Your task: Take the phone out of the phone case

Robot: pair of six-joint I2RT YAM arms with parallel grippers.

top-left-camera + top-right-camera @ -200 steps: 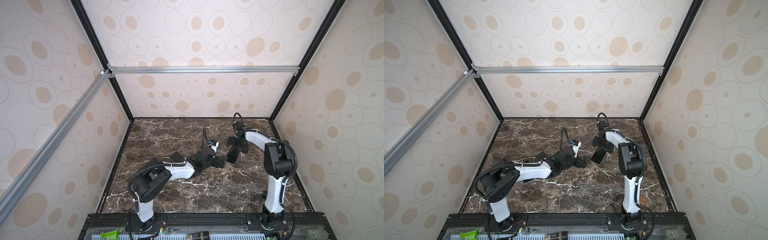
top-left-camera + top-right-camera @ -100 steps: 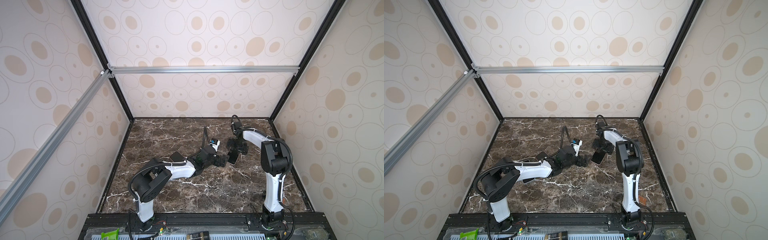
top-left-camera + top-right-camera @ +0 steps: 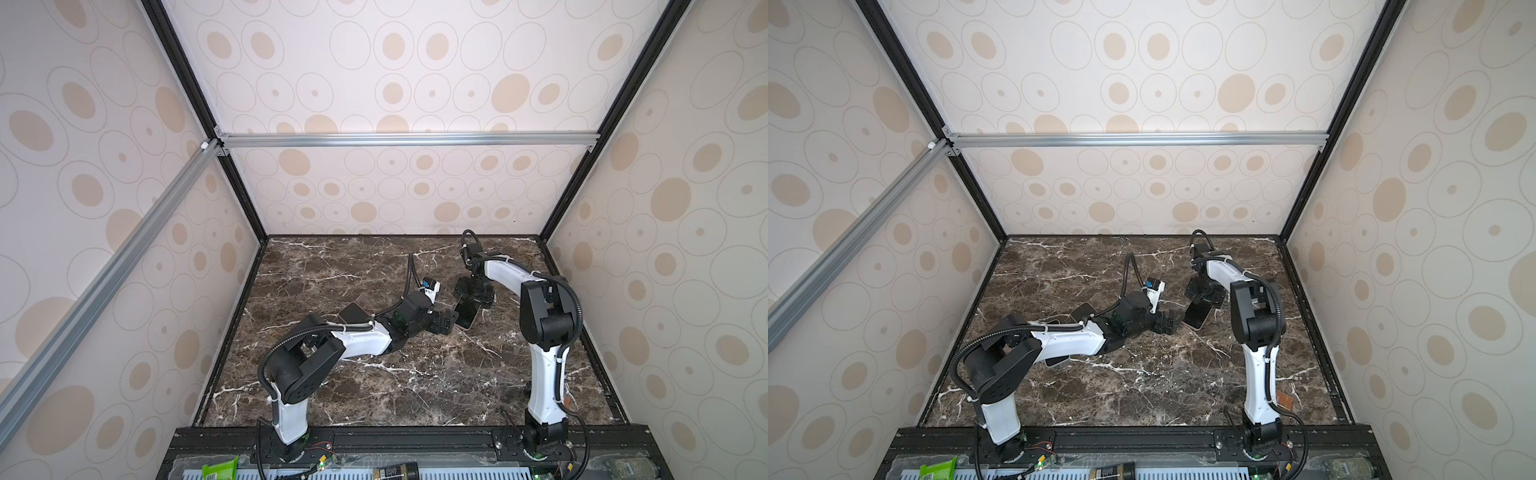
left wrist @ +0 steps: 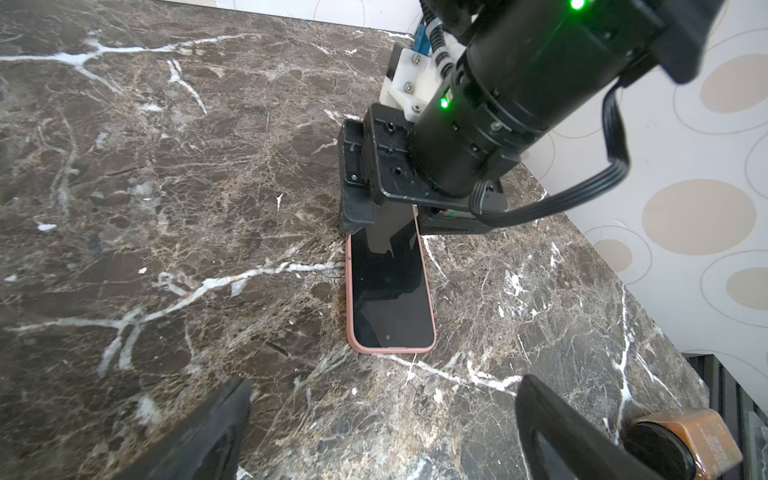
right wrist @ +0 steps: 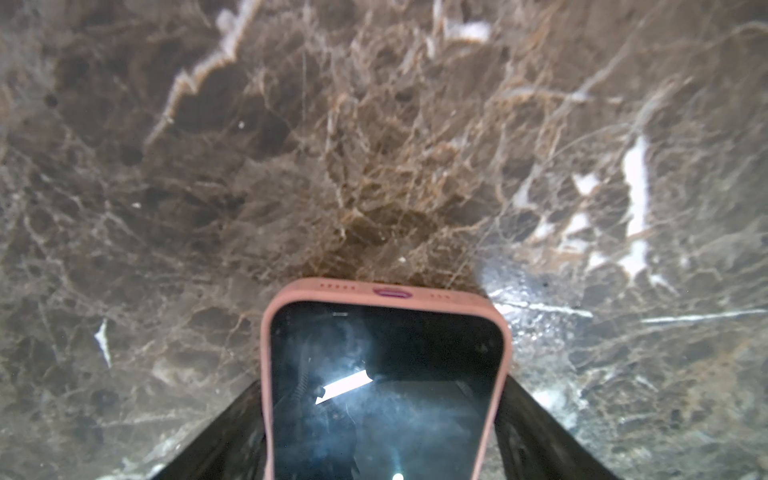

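The phone (image 4: 390, 291), black screen up, sits in a pink phone case (image 4: 350, 291) and lies on the marble table (image 4: 166, 208), right of centre in both top views (image 3: 467, 312) (image 3: 1198, 312). My right gripper (image 4: 397, 220) stands over its far end. In the right wrist view its two fingers (image 5: 232, 428) press against the case's (image 5: 382, 291) long sides around the phone (image 5: 382, 395). My left gripper (image 4: 382, 384) is open just short of the phone's near end, nothing between its fingers, and shows in both top views (image 3: 446, 322) (image 3: 1171, 322).
A dark flat phone-like slab (image 3: 353, 311) lies partly under my left arm. A brown jar (image 4: 685, 440) lies on its side by the table's front edge. Patterned walls close in the back and both sides.
My right gripper has come down over the phone's far end and its jaws have narrowed onto the case's sides. The left arm has stayed put, jaws wide.
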